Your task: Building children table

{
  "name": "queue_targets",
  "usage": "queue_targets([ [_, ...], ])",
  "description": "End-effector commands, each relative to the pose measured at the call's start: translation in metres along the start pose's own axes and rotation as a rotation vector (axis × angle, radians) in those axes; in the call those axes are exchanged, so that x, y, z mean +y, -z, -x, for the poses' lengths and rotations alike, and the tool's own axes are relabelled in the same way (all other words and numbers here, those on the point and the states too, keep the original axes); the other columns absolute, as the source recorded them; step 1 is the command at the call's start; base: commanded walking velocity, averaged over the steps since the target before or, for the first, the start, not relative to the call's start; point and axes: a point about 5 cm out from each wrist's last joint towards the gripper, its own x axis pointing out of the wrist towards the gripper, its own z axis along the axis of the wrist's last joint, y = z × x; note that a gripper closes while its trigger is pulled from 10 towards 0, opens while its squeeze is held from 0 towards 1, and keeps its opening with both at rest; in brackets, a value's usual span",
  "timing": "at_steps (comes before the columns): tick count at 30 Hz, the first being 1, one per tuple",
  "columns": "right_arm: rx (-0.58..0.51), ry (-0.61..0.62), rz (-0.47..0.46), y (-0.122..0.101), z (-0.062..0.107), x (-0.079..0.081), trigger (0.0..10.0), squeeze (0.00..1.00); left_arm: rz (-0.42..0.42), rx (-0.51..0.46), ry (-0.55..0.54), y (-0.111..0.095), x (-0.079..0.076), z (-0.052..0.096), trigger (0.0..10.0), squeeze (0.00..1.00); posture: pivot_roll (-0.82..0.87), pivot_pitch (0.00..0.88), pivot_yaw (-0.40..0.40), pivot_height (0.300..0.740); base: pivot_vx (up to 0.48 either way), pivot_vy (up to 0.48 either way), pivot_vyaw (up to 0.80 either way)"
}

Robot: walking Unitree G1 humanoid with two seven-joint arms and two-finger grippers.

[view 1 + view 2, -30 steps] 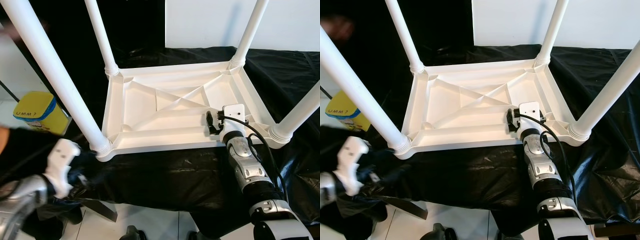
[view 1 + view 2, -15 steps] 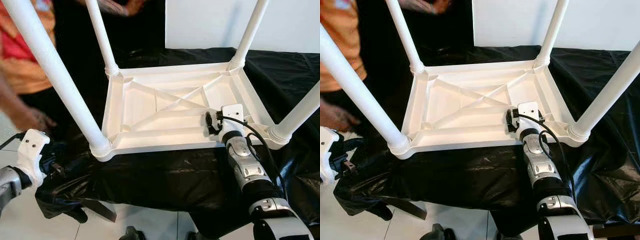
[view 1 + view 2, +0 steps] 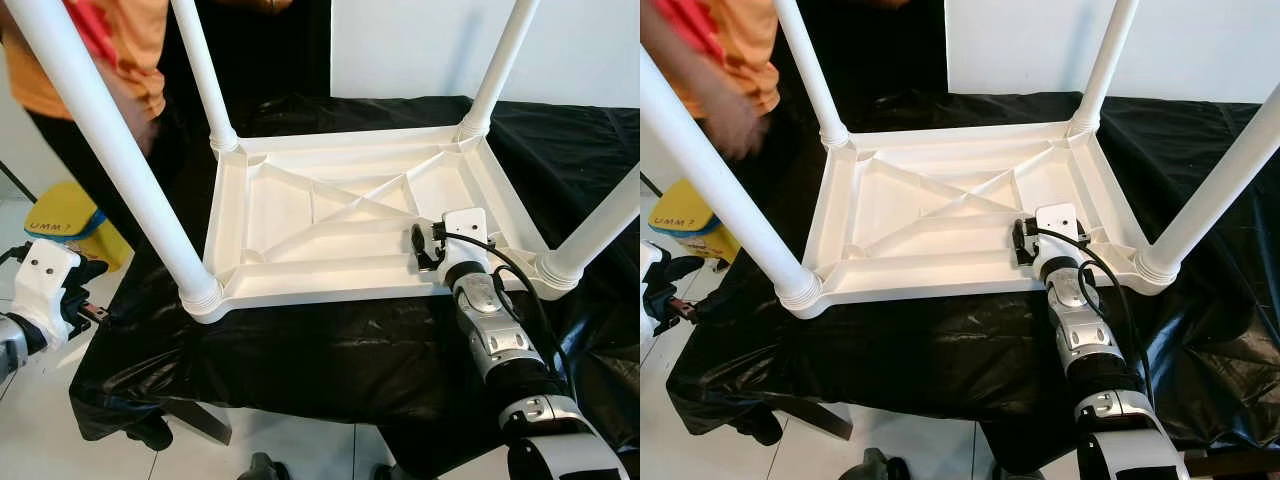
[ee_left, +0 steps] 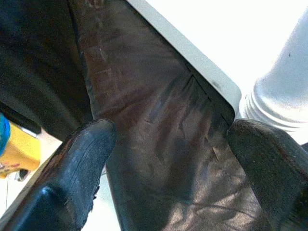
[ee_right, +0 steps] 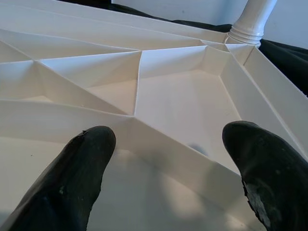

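We see the white table upside down on black sheeting, legs up, right gripper spread wide over its ribbed underside, left gripper parted near a corner leg, person behind.

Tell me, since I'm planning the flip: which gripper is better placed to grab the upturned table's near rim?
Right, probably. The right gripper hangs open just over the table's near rim, inside the frame. The left gripper is open too, but at the black sheet's edge, beside the table.
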Motion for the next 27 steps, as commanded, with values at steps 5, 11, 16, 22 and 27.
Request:
queue_targets([
  [5, 0.036, -0.004, 0.014, 0.008, 0.002, 0.0, 10.0, 0.0, -0.024, 0.016, 0.01, 0.006, 0.002, -0.003, 10.0, 0.0, -0.02, 0.097, 0.006, 0.74, 0.0, 0.0, 0.0],
  [11, 0.035, -0.011, 0.015, 0.007, 0.001, 0.001, 10.0, 0.0, -0.031, 0.011, 0.005, 0.006, 0.004, -0.005, 10.0, 0.0, -0.02, 0.093, 0.004, 0.74, 0.0, 0.0, 0.0],
  [16, 0.035, -0.017, 0.016, 0.008, 0.002, 0.002, 10.0, 0.0, -0.034, 0.007, -0.002, 0.007, 0.006, -0.005, 10.0, 0.0, -0.02, 0.092, 0.004, 0.74, 0.0, 0.0, 0.0],
  [22, 0.022, -0.024, 0.016, 0.006, 0.002, 0.003, 10.0, 0.0, -0.037, 0.0, -0.034, 0.009, 0.011, -0.008, 10.0, 0.0, -0.03, 0.089, 0.005, 0.74, 0.0, 0.0, 0.0],
  [27, -0.011, -0.029, -0.001, 0.001, 0.003, 0.003, 10.0, 0.0, -0.059, -0.014, -0.084, 0.006, 0.019, -0.01, 10.0, 0.0, -0.03, 0.093, 0.008, 0.74, 0.0, 0.0, 0.0],
])
